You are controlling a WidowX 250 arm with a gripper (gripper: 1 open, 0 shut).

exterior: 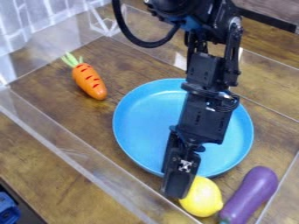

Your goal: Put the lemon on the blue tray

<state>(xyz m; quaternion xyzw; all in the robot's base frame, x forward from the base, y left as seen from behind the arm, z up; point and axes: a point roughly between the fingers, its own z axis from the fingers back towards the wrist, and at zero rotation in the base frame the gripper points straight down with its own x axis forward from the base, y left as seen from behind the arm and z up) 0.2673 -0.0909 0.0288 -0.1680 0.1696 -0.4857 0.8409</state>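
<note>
The lemon [204, 198], small, round and bright yellow, lies on the wooden table at the front, just outside the near rim of the blue tray [146, 118]. My gripper [177, 184] reaches steeply down over that rim with its jaws open. Its dark fingertips stand right at the lemon's left side and hide part of it. I cannot tell whether they touch the fruit. Nothing is gripped.
An orange carrot [89, 80] with a green top lies at the left. A purple eggplant [249, 196] lies right of the lemon, almost against it. Clear plastic walls [70, 144] fence the table along the front and left.
</note>
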